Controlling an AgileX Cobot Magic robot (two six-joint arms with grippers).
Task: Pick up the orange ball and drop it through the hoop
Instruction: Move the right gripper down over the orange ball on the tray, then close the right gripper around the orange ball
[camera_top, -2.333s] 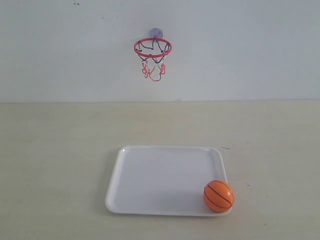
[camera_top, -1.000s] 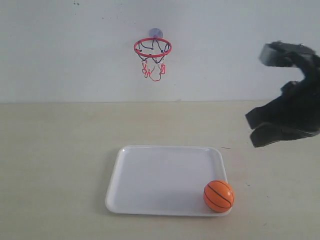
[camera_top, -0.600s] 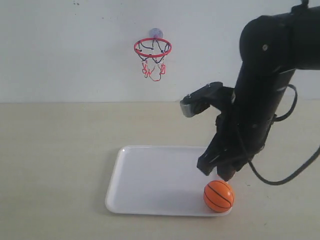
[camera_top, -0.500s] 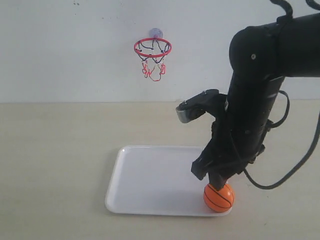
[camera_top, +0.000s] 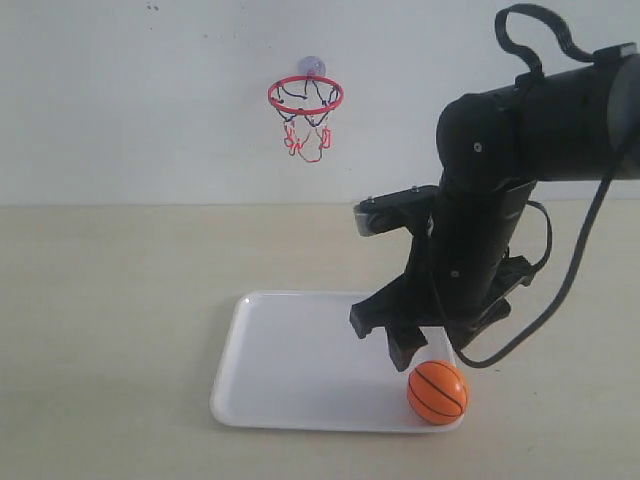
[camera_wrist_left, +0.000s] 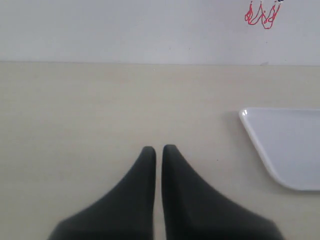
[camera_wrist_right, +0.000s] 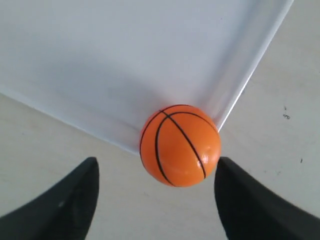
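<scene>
1. Exterior view. My right pincer, on its black right arm, hangs low over the near right part of the flat white plastic tray. The tray lies on the pale beige table.
2. Exterior view. The small orange ball with thin black seam lines sits in the tray's near right corner, just below and beside my pincer's fingers. From this angle I cannot tell how far the jaws stand apart.
3. Exterior view. The small toy hoop, with its red ring, black-and-red string net and bluish suction mount, is fixed to the white wall. It is high above the table and well apart from ball and pincer.
4. Left wrist view. My left pincer has its two black fingers drawn together, only a thin slit between them, and it grips nothing. It hovers over bare table. Two rounded tray corners show to the side, and the red ends of the net show at the frame's edge.
5. Right wrist view. My right pincer's black fingers are spread wide, one on each side of the ball. Neither visibly touches it; one finger stands just beside it, the other farther off.
6. Right wrist view. The ball rests against the tray's corner rim, upright on the tray.
</scene>
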